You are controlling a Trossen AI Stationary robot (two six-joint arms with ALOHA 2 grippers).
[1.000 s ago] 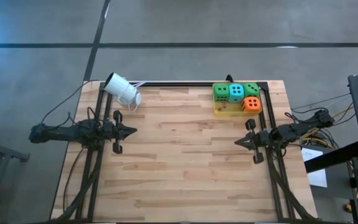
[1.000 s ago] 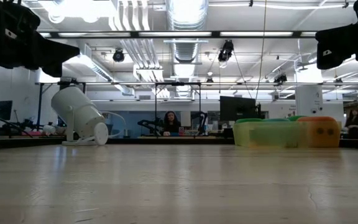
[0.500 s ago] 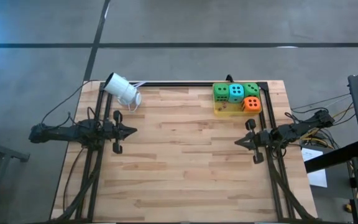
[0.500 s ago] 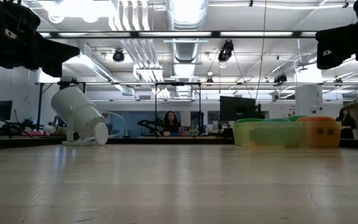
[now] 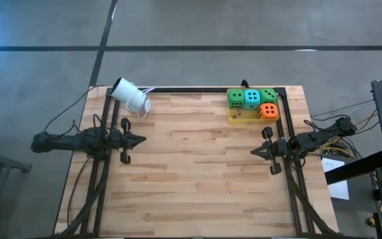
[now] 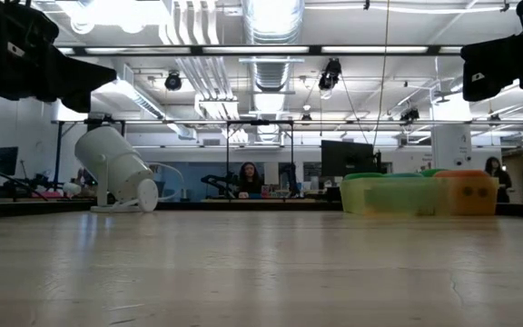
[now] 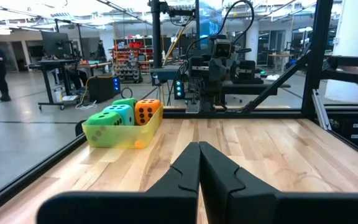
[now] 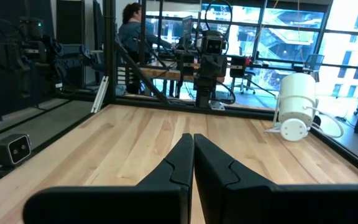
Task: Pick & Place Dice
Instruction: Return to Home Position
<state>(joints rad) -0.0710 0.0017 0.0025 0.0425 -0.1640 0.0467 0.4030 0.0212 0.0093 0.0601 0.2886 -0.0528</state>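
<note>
The four dice (image 5: 252,101) sit in the yellow bin (image 5: 239,117) near the right gripper (image 5: 254,151) — well apart from the left gripper (image 5: 140,140) — both pincers pressed together, empty.

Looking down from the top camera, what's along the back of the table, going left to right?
White cylinder device → bright green die → teal die → second green die, the three in the yellow bin. Orange die skipped: it lines up with the last one.

Overhead, table-level and two facing wrist cameras, all sharing the wooden table (image 5: 197,166).
</note>
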